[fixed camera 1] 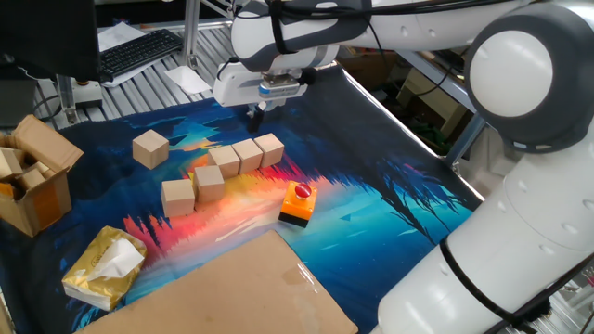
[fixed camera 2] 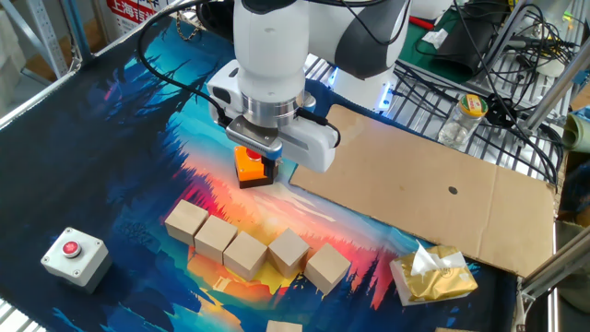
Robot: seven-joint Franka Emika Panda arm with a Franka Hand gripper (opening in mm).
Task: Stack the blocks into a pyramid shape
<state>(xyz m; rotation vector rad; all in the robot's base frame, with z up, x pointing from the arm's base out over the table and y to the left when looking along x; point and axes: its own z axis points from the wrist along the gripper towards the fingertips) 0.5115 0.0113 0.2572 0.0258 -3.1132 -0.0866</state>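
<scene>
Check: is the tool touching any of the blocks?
Apart. One fixed view shows the tool hanging above the mat with mat visible between it and the nearest of the blocks.

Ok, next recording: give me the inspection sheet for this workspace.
Surface: printed mat, cardboard sheet on one side.
Job's things: six wooden blocks, all flat on the mat, none stacked.
Clutter: orange-and-black button box, grey button box, tissue pack, open carton.
Grippers: gripper above the blocks, empty; jaws shut.
Cables: bundle off the table.
Surroundings: keyboard.
</scene>
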